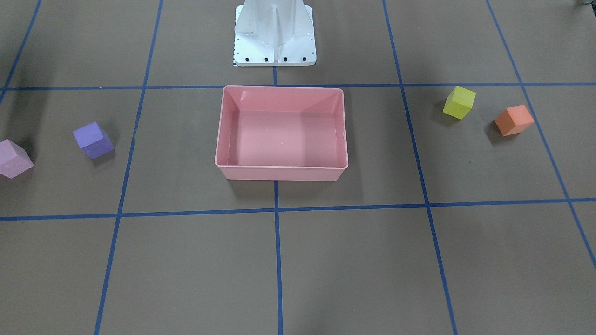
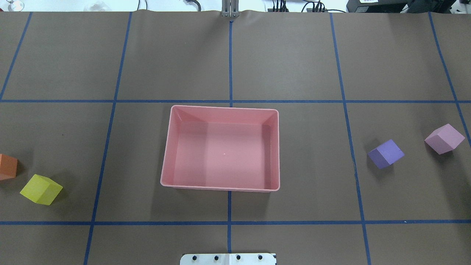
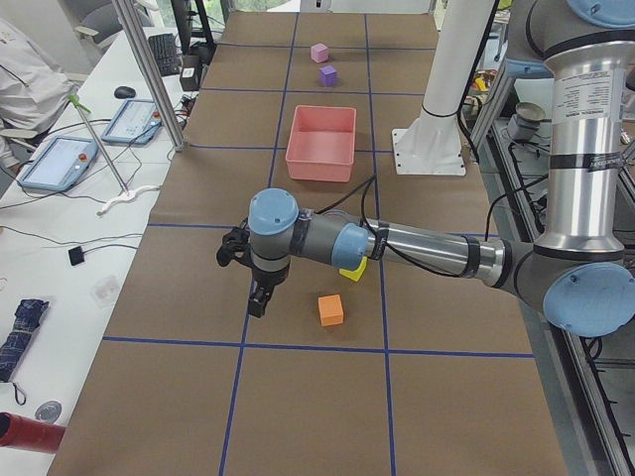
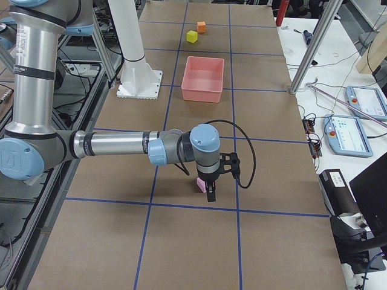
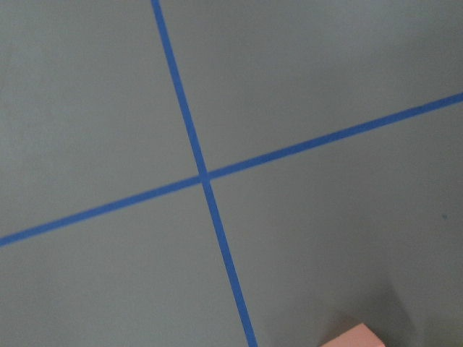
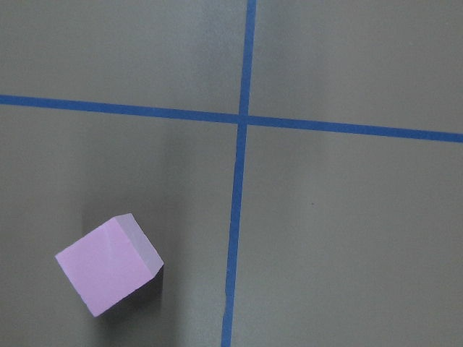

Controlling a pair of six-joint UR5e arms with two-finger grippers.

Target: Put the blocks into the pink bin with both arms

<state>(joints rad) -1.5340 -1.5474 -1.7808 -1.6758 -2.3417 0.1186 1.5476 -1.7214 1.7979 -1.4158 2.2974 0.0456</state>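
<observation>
Pink block (image 4: 200, 184) near right gripper (image 4: 210, 194) | orange block (image 3: 330, 309) near left gripper (image 3: 256, 301)

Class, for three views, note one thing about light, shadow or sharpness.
Overhead exterior: even light, with a paler sheen across the floor of the pink bin. Right wrist: sharp; the light pink block throws a short shadow to its lower right. Left wrist: slightly soft, the orange block cropped at the bottom edge.

The overhead view's edge cuts off the orange block (image 2: 7, 166).
</observation>
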